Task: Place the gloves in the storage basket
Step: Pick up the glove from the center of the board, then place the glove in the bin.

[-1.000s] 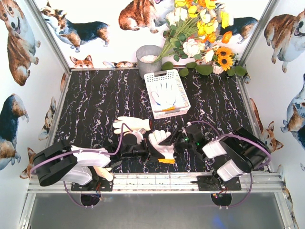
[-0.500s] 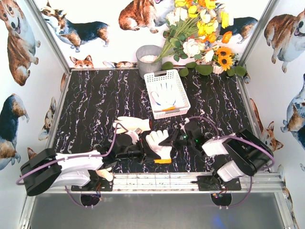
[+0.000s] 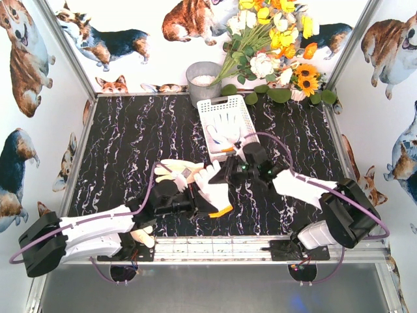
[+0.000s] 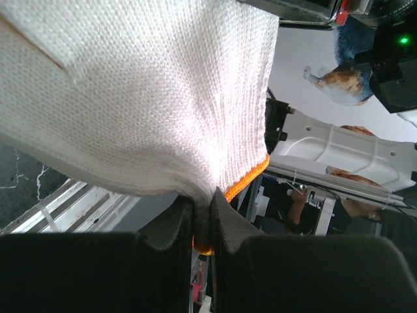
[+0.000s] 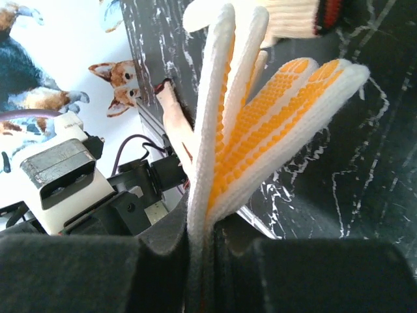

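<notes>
**Glove pinched from both ends at the desk's 6 o'clock edge**

The left hand comes in from 8 o'clock. Its fingers are pressed together on the glove, biting the lower edge just beside the cuff. In the left wrist view the cloth hangs out of the pinch as a broad sheet of plain white knit with a thin orange rim.

From above, the glove lies slanted between the two hands, with its fingertips toward 11 o'clock and its orange cuff toward 5 o'clock.

The right hand sits at the glove's 1 o'clock side, also clamped on it. In the right wrist view the glove fingers rise edge-on from the pinch, and their face is covered in orange dots.

A second glove, cream, lies flat on the desk, just at 10 o'clock of the held one.

The basket stands at 12 o'clock of the hands, with a third glove inside it.
</notes>
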`<state>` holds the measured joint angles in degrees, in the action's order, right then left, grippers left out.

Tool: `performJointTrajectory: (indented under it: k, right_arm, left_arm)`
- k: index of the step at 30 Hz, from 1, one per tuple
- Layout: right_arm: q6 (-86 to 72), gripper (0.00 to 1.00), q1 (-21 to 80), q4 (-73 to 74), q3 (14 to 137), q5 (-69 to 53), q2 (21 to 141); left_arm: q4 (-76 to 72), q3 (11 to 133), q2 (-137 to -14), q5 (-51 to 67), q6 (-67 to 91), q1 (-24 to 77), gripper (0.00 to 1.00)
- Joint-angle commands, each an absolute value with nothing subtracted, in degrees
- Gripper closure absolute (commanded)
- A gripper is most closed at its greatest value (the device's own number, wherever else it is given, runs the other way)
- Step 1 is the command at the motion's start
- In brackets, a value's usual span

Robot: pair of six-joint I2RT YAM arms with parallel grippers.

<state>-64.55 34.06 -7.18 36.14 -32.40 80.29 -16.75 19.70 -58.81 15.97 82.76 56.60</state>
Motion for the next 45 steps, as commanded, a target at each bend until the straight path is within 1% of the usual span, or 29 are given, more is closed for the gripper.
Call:
performJointTrajectory:
  k: [1, 9, 12, 15, 20, 25, 34, 42, 45]
  right_arm:
    - [-58.31, 1.00, 33.84, 0.36, 45.11, -33.32, 80.47]
    - [-52.56, 1.00, 33.46, 7.09, 59.67, -33.56, 86.47]
    - [-50.02, 1.00, 32.23, 9.26, 64.91, -33.13, 89.44]
    - [-47.51, 1.00, 30.63, 10.31, 69.47, -33.04, 92.26]
    - [-43.38, 1.00, 27.62, 11.12, 76.95, -32.73, 96.94]
    - [-40.64, 1.00, 24.41, 8.92, 82.33, -31.34, 101.62]
    - [-35.51, 1.00, 20.50, 6.30, 91.00, -30.14, 110.16]
    - [-30.87, 1.00, 19.12, 1.12, 93.27, -27.54, 115.38]
    - [-29.20, 1.00, 18.83, 1.53, 94.64, -26.80, 116.96]
  left_arm:
    - [-11.17, 22.36, -55.06, 14.33, 77.89, 56.78, 1.00]
    - [-6.32, 25.12, -48.99, 4.26, 72.74, 55.51, 1.00]
    - [-7.41, 26.50, -50.13, 4.65, 70.63, 52.38, 1.00]
    - [-8.14, 28.79, -52.95, 7.52, 67.64, 48.01, 1.00]
    - [-7.58, 36.00, -60.82, 12.08, 58.98, 40.60, 1.00]
    - [-5.71, 47.17, -73.13, 16.60, 51.05, 36.04, 1.00]
    - [-2.87, 62.19, -91.42, 22.02, 43.09, 31.46, 1.00]
    - [-0.73, 71.87, -102.92, 24.12, 39.86, 28.76, 1.00]
    - [-0.38, 75.13, -106.22, 25.07, 39.47, 28.65, 1.00]
